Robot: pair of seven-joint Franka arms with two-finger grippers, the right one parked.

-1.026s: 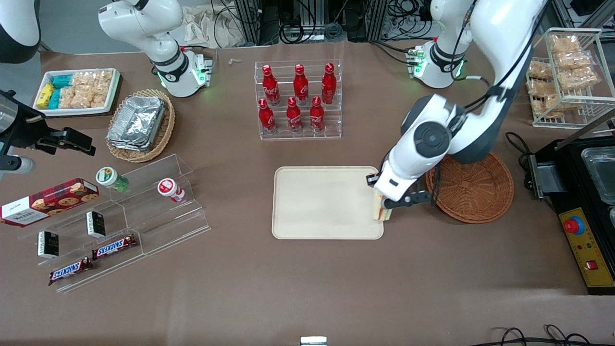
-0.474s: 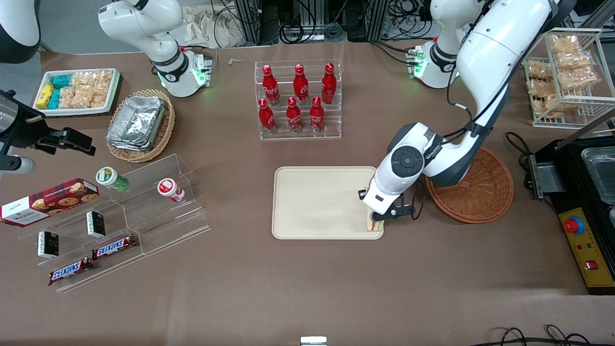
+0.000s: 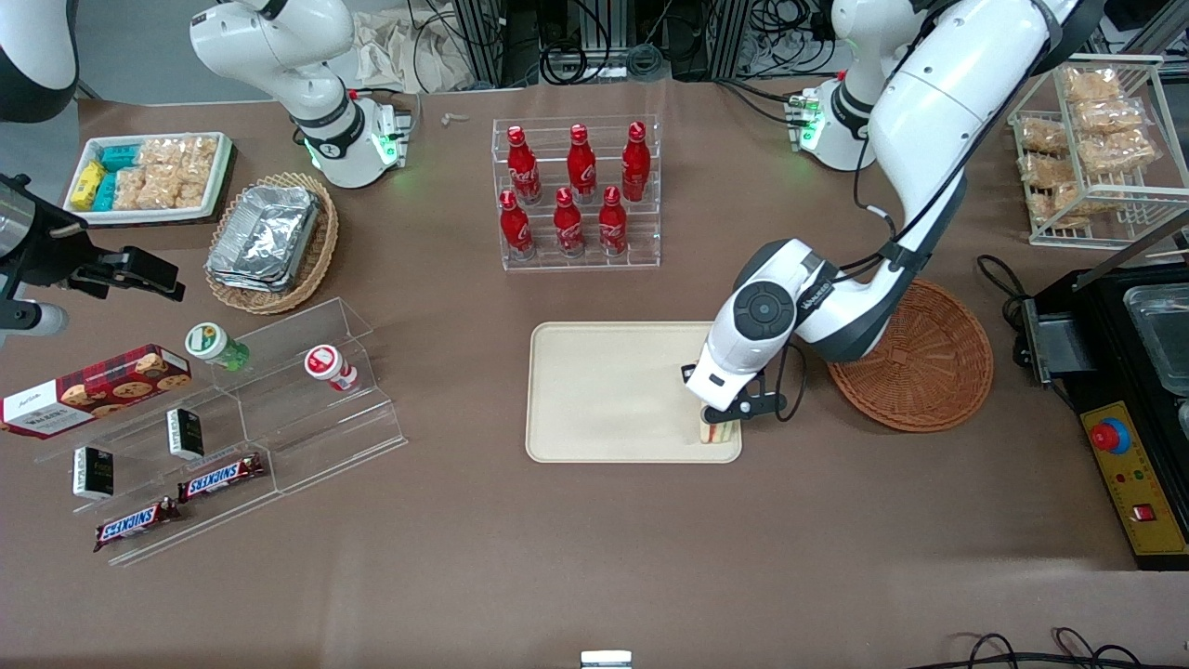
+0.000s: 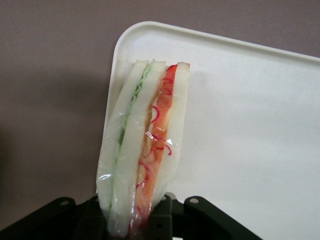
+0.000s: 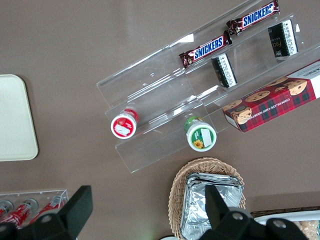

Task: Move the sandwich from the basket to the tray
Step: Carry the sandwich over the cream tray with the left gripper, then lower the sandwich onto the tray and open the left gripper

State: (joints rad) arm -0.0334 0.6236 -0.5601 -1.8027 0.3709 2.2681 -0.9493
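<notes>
two fingers [image 4: 160, 220] of the gripper [image 3: 720, 426] pinch the sandwich [image 4: 142, 155] by its wide end; we see it over the tray [image 3: 604, 390] corner, near the basket [image 3: 915, 358] but well clear of it.

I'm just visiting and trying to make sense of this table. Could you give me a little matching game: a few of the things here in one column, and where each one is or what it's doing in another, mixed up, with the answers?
Things:
1. sandwich
2. gripper
3. basket
4. tray

Descriptions:
A. empty, beside the tray toward the working arm's end of the table
B. shut on the wedge, over the tray's corner
C. flat and beige, nearer the front camera than the red bottles
D. held upright, red-orange filling showing

Pairs: 1-D, 2-B, 3-A, 4-C
</notes>
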